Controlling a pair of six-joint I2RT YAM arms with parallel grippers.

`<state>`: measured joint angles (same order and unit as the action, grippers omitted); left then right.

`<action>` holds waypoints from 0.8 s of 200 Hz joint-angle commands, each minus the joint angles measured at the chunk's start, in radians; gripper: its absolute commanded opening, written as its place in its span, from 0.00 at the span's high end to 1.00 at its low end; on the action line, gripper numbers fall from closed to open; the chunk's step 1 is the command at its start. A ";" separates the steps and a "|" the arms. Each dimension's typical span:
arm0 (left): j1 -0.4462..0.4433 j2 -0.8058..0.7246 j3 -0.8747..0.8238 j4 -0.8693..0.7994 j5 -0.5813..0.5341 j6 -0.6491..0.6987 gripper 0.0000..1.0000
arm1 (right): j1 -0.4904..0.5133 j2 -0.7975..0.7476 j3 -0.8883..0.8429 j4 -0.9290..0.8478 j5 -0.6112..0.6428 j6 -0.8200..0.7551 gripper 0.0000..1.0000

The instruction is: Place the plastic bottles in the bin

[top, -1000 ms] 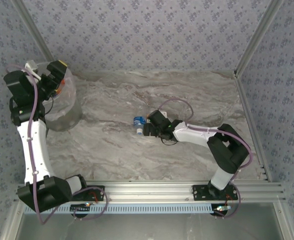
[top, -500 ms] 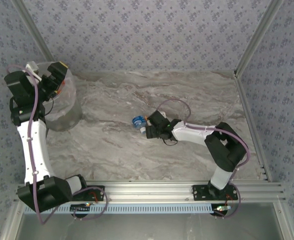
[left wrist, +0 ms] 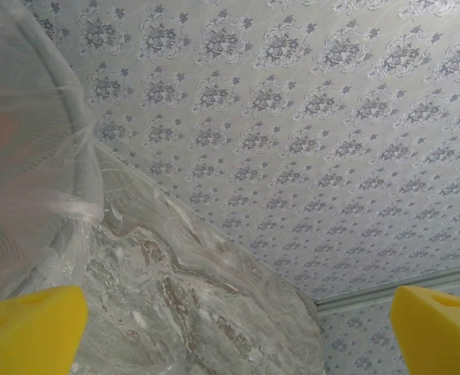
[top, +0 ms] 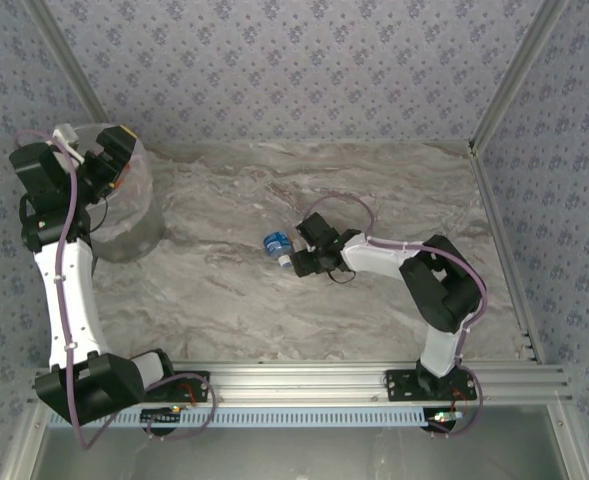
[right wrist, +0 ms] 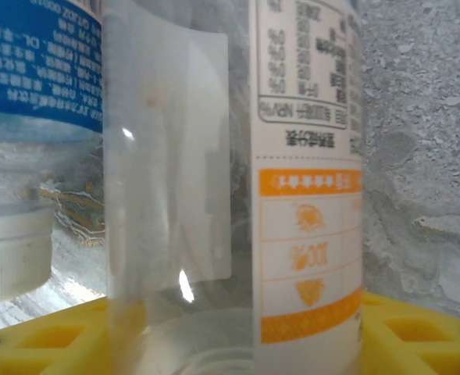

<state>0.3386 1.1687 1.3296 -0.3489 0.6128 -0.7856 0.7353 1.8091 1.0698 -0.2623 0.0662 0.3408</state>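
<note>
A clear plastic bottle with an orange and white label (right wrist: 300, 195) lies between the yellow pads (right wrist: 417, 336) of my right gripper (right wrist: 230, 340), which is shut on it. Just left of it lies a blue-labelled bottle (right wrist: 34, 70) with a white cap (right wrist: 11, 250). From above, the blue-labelled bottle (top: 274, 243) lies mid-table at the tip of the right gripper (top: 299, 258). The translucent bin (top: 139, 215) stands at the far left. My left gripper (top: 114, 155) hangs over its rim, open and empty, with yellow fingertips (left wrist: 30, 328) wide apart beside the bin liner (left wrist: 26, 156).
Patterned walls close the marbled table (top: 374, 190) at the back and both sides, with a metal post (top: 509, 80) at the right corner. A speck of orange (top: 122, 180) shows through the bin wall. An aluminium rail (top: 304, 380) runs along the near edge.
The right arm moved down at the bottles and its jaws closed in on the orange-labelled bottle. The left arm stayed over the bin, still open.
</note>
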 commanded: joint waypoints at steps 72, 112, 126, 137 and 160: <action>0.000 -0.049 -0.013 -0.015 0.005 0.008 0.00 | -0.014 -0.137 -0.048 -0.055 0.043 -0.081 0.65; -0.034 -0.078 -0.010 -0.010 0.009 0.014 0.01 | -0.018 -0.240 -0.068 -0.015 0.069 -0.083 0.79; -0.072 -0.087 -0.005 -0.014 -0.007 0.031 0.01 | -0.020 -0.287 -0.083 0.021 0.068 -0.078 0.90; -0.112 -0.089 0.000 -0.019 -0.021 0.041 0.01 | -0.024 -0.324 -0.099 0.060 0.055 -0.073 1.00; -0.190 -0.084 0.005 -0.019 -0.046 0.054 0.01 | -0.038 -0.395 -0.139 0.163 -0.021 -0.073 1.00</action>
<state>0.2089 1.0954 1.3182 -0.3679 0.5930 -0.7681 0.7132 1.4864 0.9634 -0.2203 0.1005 0.2722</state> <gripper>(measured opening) 0.994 0.590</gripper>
